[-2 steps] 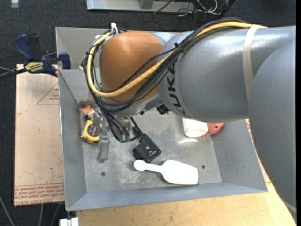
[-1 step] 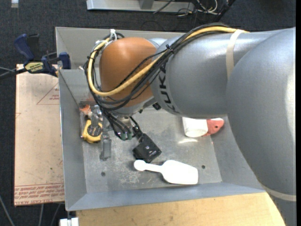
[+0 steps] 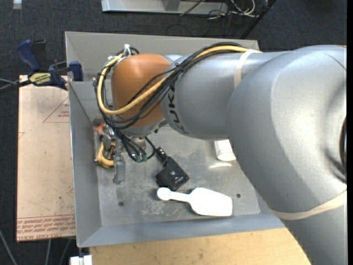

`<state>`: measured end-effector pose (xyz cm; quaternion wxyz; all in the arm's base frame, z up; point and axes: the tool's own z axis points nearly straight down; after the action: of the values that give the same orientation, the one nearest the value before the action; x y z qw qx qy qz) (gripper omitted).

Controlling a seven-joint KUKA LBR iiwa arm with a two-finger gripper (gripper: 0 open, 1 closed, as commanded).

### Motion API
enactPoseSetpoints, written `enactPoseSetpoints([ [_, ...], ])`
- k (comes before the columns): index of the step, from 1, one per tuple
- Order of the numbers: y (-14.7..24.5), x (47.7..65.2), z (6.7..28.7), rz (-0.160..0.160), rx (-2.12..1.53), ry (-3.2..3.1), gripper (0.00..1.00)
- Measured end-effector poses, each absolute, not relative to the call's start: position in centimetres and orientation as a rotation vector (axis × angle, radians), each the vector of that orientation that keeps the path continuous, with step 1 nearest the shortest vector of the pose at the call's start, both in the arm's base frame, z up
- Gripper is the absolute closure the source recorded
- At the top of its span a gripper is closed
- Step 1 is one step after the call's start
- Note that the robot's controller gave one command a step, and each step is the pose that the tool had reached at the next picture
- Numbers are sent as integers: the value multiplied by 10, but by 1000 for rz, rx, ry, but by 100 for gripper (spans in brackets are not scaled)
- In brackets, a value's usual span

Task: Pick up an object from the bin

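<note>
My gripper (image 3: 118,171) hangs low at the left side of the bin, close to the left wall and under the arm's orange dome. A small yellow and orange thing (image 3: 102,159) lies right beside it against the left wall, partly hidden by the gripper; whether it is held I cannot tell. A black boxy thing (image 3: 172,176) lies on the floor to the gripper's right. A white scoop (image 3: 201,201) with a short handle lies near the front wall.
A white thing (image 3: 224,150) shows at the right of the floor, half hidden under the arm. The arm and its cables cover the back and right of the bin. Bare floor shows at the front left.
</note>
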<state>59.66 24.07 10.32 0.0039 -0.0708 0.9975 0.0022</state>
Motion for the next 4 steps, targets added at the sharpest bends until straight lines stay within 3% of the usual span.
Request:
enactPoseSetpoints([
  [1,239,614,73,6,-448,3108,0],
  [2,233,606,72,17,-56,3131,0],
  [3,240,615,74,11,-445,3108,100],
  [4,240,615,74,11,-445,3108,100],
])
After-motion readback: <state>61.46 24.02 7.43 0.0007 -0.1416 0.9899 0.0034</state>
